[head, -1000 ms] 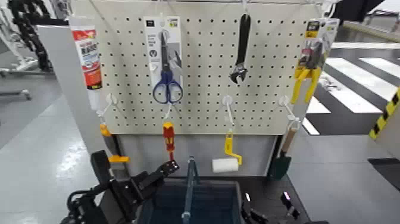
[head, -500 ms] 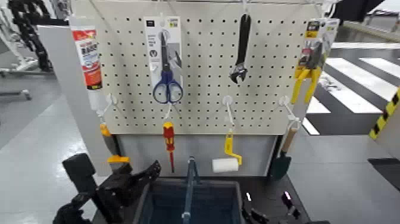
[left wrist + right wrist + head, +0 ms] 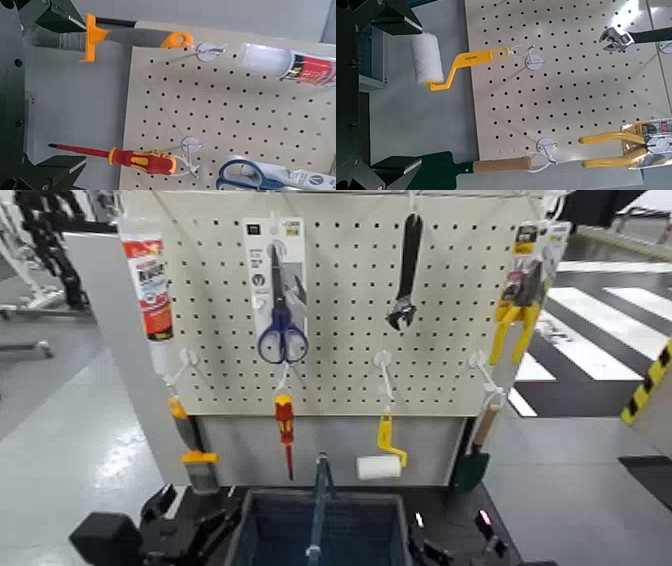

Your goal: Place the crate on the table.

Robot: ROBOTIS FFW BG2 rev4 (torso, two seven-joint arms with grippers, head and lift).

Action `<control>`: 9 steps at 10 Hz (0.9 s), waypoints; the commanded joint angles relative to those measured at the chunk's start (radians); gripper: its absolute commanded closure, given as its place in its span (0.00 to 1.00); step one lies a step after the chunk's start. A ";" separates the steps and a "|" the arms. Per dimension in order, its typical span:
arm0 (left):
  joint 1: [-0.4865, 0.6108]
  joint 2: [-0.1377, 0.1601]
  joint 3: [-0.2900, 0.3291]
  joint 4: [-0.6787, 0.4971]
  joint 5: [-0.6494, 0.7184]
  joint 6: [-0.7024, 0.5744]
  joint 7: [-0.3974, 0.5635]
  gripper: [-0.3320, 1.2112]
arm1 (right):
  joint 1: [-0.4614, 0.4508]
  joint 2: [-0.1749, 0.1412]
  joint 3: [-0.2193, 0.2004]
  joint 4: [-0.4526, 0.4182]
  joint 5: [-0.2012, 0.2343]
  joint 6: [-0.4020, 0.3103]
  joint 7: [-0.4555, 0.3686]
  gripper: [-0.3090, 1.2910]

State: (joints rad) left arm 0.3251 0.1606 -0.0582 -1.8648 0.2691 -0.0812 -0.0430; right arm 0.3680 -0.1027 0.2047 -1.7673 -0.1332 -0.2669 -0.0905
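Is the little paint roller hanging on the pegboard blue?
No, the paint roller has a white roll and a yellow handle, hung from a hook on the pegboard.

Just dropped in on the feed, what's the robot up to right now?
It is drawing its left arm back from the crate, which sits low in front of the pegboard on the black table. The left gripper is beside the crate's left wall with jaws spread, holding nothing. The right gripper is by its right edge, also open.

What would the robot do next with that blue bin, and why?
Probably draw the left arm back. The crate already seems to rest on the black table, and the left gripper sits beside its left wall, fingers apart, with nothing between them. The right gripper is barely visible.
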 commanded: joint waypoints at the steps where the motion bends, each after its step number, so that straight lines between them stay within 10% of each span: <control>1: 0.054 -0.009 -0.014 0.024 -0.111 -0.118 0.041 0.30 | 0.002 -0.002 0.001 -0.008 0.003 0.014 0.000 0.29; 9: 0.117 -0.021 -0.022 0.027 -0.228 -0.235 0.110 0.30 | 0.006 0.001 -0.001 -0.015 0.021 0.020 0.000 0.29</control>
State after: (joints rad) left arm 0.4417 0.1394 -0.0803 -1.8391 0.0416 -0.3147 0.0675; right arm 0.3744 -0.1024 0.2039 -1.7808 -0.1165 -0.2485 -0.0904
